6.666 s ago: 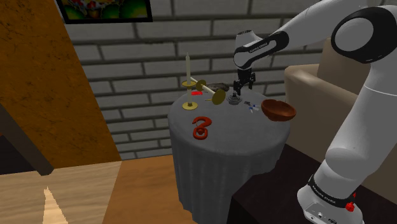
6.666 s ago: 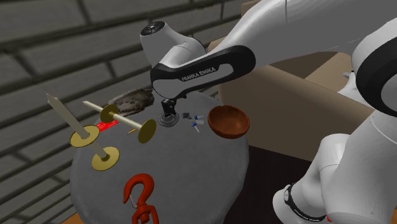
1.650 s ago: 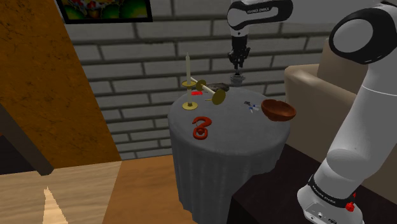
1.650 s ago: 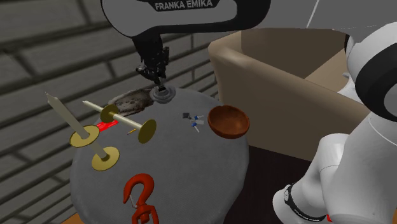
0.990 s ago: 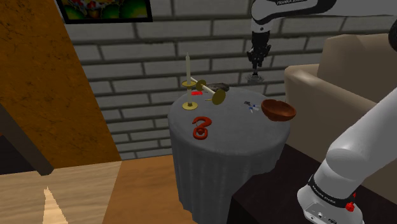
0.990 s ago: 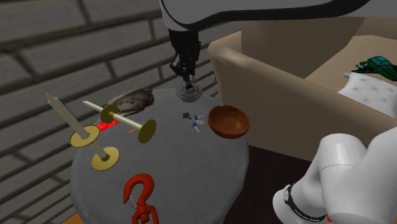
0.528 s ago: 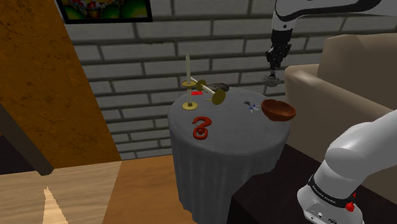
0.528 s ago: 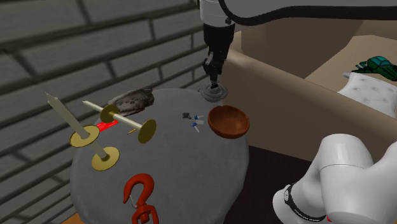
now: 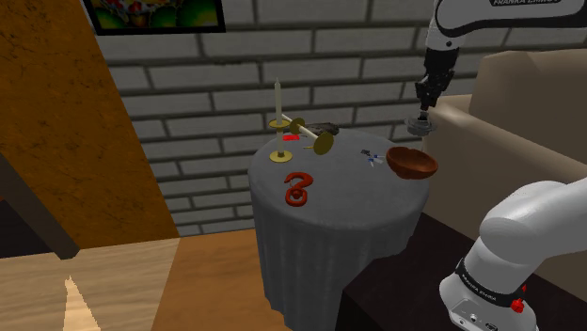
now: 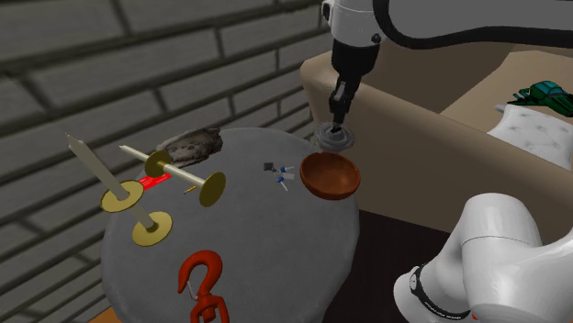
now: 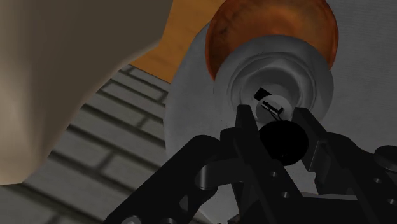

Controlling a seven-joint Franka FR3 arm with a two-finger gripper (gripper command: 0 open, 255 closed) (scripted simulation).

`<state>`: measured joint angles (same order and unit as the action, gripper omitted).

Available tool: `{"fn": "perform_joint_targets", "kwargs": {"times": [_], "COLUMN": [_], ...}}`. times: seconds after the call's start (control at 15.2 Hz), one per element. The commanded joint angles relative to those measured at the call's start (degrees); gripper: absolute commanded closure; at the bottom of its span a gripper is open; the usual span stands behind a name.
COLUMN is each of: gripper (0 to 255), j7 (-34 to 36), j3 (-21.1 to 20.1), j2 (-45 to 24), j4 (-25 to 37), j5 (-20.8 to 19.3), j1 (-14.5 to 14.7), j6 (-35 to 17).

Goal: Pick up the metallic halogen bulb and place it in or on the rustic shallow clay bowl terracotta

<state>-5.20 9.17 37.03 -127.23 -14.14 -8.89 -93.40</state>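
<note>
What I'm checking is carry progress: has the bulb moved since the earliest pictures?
Yes. Clasped by the gripper, the bulb rose off the table and went toward the shoulder view's right, nearing the bowl.

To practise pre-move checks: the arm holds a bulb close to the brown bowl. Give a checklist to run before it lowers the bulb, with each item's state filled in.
1. The gripper is shut on the halogen bulb: ok.
2. Bulb clear of the table: ok.
3. Bulb centred over the bowl: cannot tell; it hangs near the rim.
4. Bowl upright, nothing in it: ok.
5. The small blue bits lie apart from the bowl: ok.
</note>
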Motion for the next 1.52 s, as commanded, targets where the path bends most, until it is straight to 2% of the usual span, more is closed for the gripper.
{"fn": "perform_joint_targets", "kwargs": {"times": [0.0,0.99,1.45], "gripper": [255,255,255], "j7": [0.24,2.0,2.05], "j3": [0.12,1.32,1.36], "j2": [0.45,1.55,1.54], "j4": [-1.83,-14.04,-14.34], "j5": [-0.15,-1.52,-1.56], "j1": [-0.05,-0.5,-0.51], "j6": [-1.38,-12.37,-12.68]}}
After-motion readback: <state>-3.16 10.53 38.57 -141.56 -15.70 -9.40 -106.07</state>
